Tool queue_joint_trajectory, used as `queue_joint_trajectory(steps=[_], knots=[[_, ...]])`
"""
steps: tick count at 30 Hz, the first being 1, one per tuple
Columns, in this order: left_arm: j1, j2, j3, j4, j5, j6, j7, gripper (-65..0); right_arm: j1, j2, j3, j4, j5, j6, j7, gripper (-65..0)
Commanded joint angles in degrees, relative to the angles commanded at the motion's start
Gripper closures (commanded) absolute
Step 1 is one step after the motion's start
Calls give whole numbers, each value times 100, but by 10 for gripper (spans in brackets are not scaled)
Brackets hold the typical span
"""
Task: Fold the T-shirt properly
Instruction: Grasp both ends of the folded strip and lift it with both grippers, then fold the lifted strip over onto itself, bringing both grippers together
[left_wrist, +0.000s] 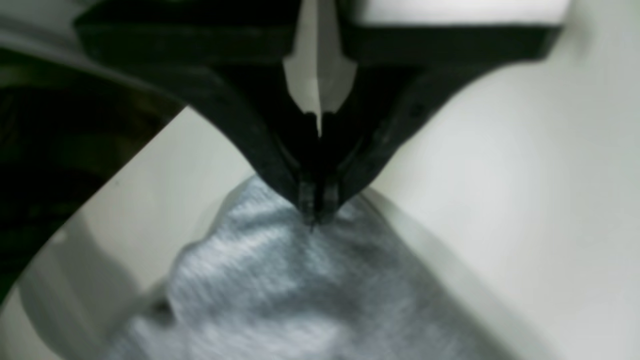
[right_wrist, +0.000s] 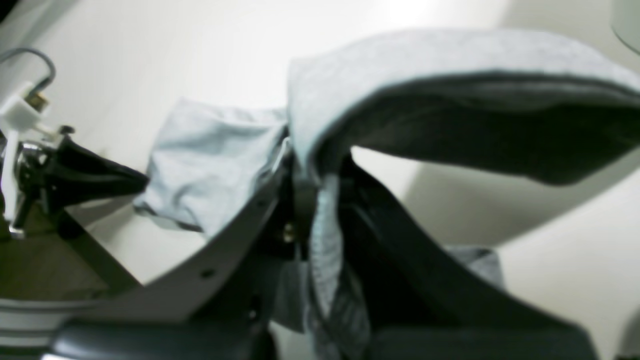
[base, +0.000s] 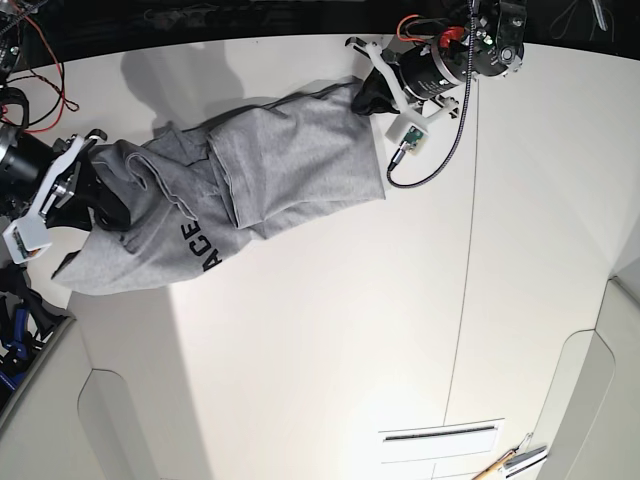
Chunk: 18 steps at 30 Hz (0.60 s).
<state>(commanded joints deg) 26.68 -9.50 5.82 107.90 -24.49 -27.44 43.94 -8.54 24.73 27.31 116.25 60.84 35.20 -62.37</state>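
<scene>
The heather-grey T-shirt (base: 290, 170) lies stretched and partly folded over itself on the white table (base: 330, 340), with black letters (base: 200, 250) showing near its lower left. My left gripper (base: 366, 97) is at the shirt's far right end; in the left wrist view it (left_wrist: 315, 215) is shut on a pinch of the grey fabric (left_wrist: 300, 290). My right gripper (base: 105, 195) holds the left end; up close it (right_wrist: 312, 200) is shut on a fold of cloth (right_wrist: 450, 60) lifted off the table. The left gripper (right_wrist: 100, 180) also appears there, at the far corner.
A black cable (base: 440, 150) loops from the left arm onto the table beside the shirt. Red and black wires (base: 30, 70) hang at the upper left. A slot (base: 440, 436) and small tools (base: 510, 462) sit near the lower right edge.
</scene>
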Motion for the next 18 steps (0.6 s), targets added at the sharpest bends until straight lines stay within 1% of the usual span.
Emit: queue_joint_trajectory(steps=[3,5,6,7,8,11,13,15,18], knots=[[-192,72,232,-175,-9,2,-2,0,219,-177,-472,11,-131,-4,0,0],[-238,249,291,-229,-7,-2,0,0,380,-278,-922,11,-249,-7,0,0],[-238,365,289,-236,-4,-2,0,0,476,-354,-1169,11,-350,-13,0,0],[-243,442,289,-236,-2,-2,0,0,564,-437,-1425,11,-459,-50,11,0],[-258,498,289,-236,0,-2,4,0,638,-529,-1685,4,-590,-50,50,0],[-284,501,289,-236,0,0,7,0,758,-835,-2481,-76,-1130,-50,177,0],[-286,503,289,-236,7,0,79,0,813,-988,-3008,-256,-1596,-50,310,0],[-286,503,289,-234,4,0,85,0,935,-1064,-3532,-575,-1923,-50,479,0],[-286,501,289,-232,-9,-2,63,0,1185,-1062,-4282,-1228,-2216,-79,817,0]])
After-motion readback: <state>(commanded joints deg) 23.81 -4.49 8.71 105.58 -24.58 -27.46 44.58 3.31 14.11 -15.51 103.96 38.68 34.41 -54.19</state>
